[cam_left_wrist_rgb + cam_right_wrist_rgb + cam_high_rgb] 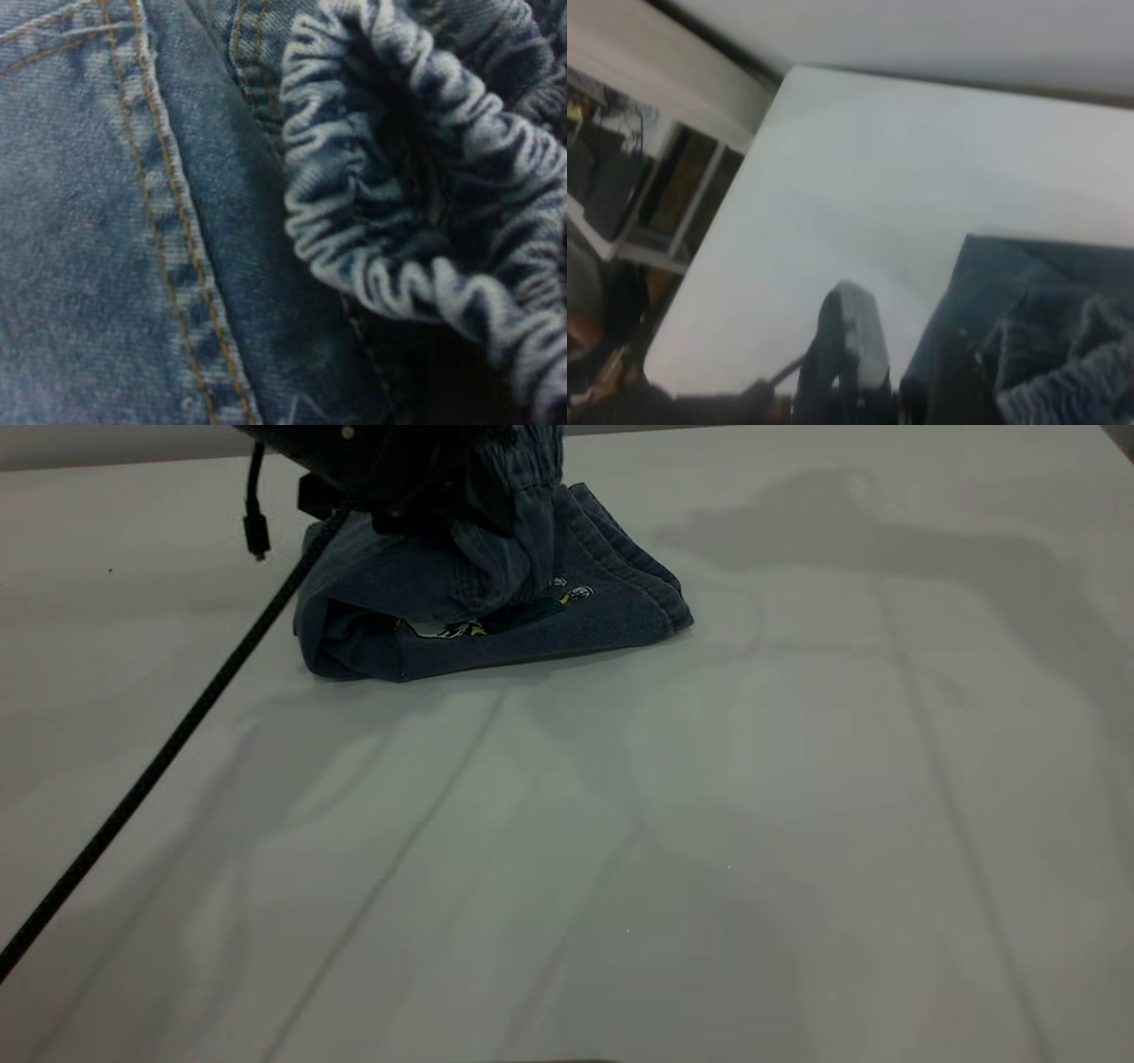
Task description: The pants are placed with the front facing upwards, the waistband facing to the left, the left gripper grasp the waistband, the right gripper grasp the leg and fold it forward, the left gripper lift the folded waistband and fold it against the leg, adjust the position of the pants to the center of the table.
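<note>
The blue denim pants (496,624) lie folded on the white table (620,824), at the far middle left, with a cartoon print showing in the fold. My left gripper (438,505) hangs over them from the top edge, opening on the gathered waistband (527,478), which stands raised above the rest of the pants. In the left wrist view the ruched waistband (399,204) curls close beside flat stitched denim (106,221), and the fingers are hidden. My right gripper (899,376) is open high above the table.
A black braided cable (168,753) runs diagonally from the left arm down to the lower left edge. A short plug (257,531) dangles by the arm. Shelving and clutter (647,195) stand beyond the table's edge in the right wrist view.
</note>
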